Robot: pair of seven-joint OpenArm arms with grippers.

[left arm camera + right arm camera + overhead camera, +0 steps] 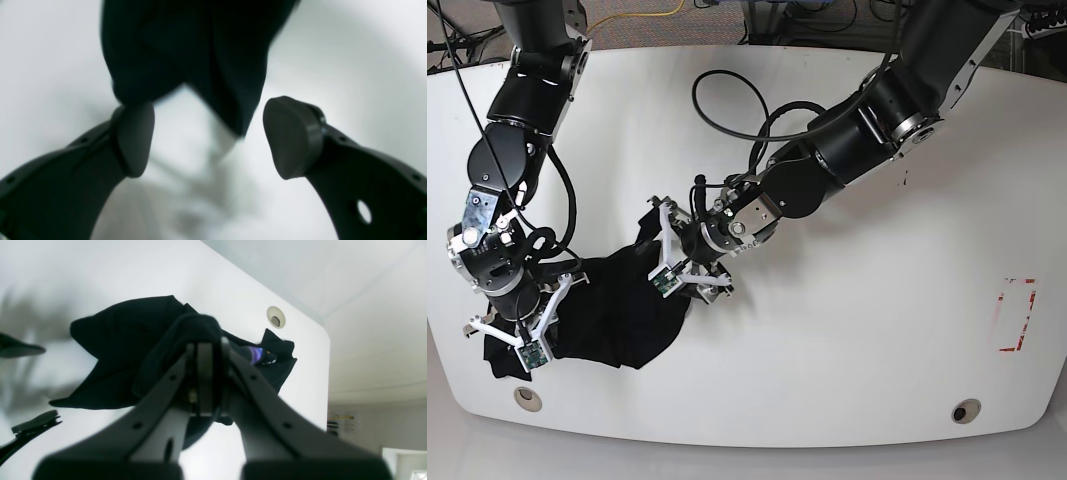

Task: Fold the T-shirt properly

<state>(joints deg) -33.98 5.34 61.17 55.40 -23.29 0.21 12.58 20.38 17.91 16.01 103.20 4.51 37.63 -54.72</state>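
The right gripper point(204, 350) pinches the black T-shirt point(617, 310) tight to lift it off the worktop point(847, 330) — the left gripper point(208, 136) has wide, empty jaws beside the cloth.

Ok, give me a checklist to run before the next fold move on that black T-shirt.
1. Right gripper shut on the T-shirt: ok, cloth bunches over the closed fingertips.
2. Left gripper free of the cloth: not ok; jaws stand apart, but a fold seems to touch the left-hand pad.
3. T-shirt lies flat on the table: not ok, it is crumpled in a heap near the table's corner.
4. Collar and sleeves identified: cannot tell, the heap hides them.
5. Cloth all on the table: ok in the base view, though near the edge.
6. Arms apart from each other: ok.
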